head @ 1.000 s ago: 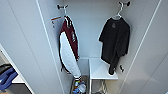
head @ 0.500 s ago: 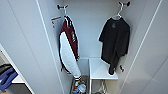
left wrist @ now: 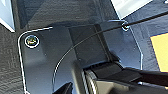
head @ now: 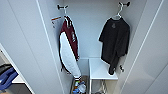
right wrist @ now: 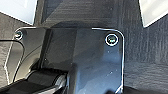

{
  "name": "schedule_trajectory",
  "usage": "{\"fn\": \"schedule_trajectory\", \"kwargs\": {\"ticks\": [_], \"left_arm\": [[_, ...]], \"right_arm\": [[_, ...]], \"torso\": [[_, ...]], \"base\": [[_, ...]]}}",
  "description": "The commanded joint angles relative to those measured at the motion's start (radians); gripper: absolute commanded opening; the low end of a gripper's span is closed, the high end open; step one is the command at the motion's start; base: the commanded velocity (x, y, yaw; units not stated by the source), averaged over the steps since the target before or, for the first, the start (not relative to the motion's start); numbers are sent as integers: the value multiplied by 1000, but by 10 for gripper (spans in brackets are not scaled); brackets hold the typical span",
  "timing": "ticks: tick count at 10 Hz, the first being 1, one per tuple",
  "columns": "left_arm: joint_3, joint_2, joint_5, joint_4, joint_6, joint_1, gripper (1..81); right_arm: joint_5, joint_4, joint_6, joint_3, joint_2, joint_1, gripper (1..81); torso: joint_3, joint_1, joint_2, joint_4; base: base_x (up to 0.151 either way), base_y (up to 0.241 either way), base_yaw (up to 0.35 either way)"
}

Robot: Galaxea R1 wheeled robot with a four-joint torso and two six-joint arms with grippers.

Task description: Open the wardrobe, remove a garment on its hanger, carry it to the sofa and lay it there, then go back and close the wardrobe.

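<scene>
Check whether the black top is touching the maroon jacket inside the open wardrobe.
Apart. In the head view the black top hangs at the right and the maroon jacket at the left, with bare white back wall of the wardrobe between them.

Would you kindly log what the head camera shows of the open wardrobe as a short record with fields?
wardrobe: doors open, white interior in view
black garment: hangs at the right side, lower end dangling over the shelf
hanger: white, hooked on a dark peg at top right
maroon jacket with white sleeves: hangs at the left side from its own peg
white shelf: low inside, below the black garment
wardrobe floor: small colourful items, too blurred to identify
grippers: fingers not discernible in the wrist views
</scene>
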Motion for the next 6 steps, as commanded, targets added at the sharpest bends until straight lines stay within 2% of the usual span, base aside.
{"fn": "schedule_trajectory", "kwargs": {"ticks": [1,6], "left_arm": [[3,5,34,-8,-2,-30,811],[1,-6,37,-5,0,17,811]], "right_arm": [[-37,16,11,-12,9,18,811],[-39,33,13,-10,52,-39,811]], "torso": [[0,0,0,0],[1,0,0,0]], "base": [[0,0,0],[0,0,0]]}}
